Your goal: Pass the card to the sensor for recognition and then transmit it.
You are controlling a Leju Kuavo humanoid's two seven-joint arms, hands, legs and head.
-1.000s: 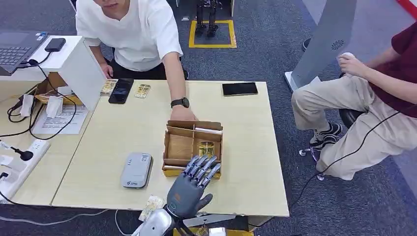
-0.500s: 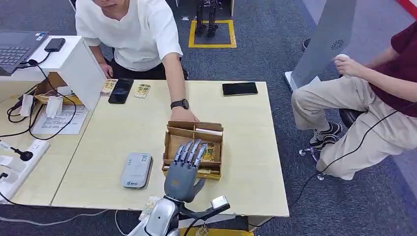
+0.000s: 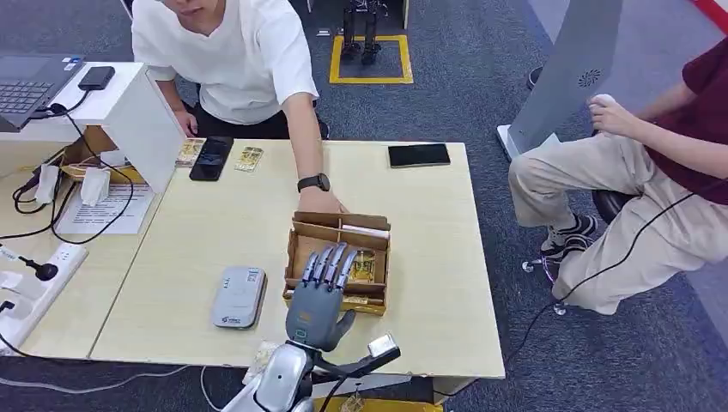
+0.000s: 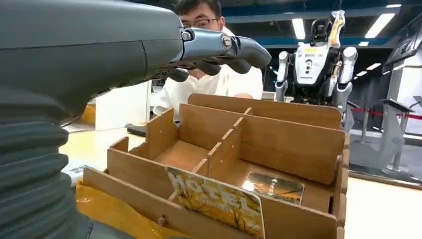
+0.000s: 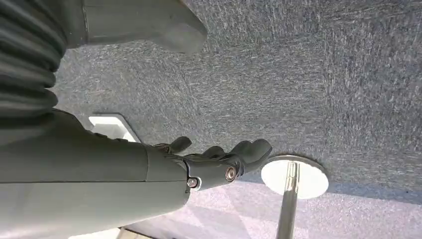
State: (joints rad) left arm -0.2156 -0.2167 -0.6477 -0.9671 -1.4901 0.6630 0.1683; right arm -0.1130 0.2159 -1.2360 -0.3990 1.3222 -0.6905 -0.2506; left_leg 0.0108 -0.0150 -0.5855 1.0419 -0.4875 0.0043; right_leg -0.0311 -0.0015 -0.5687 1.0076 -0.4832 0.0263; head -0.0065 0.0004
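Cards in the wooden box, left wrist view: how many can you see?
2. An upright card stands in the front slot of the wooden box; a flat card lies in the compartment behind it. The dividers may hide others.

Robot lab: humanoid robot, laptop, carpet.
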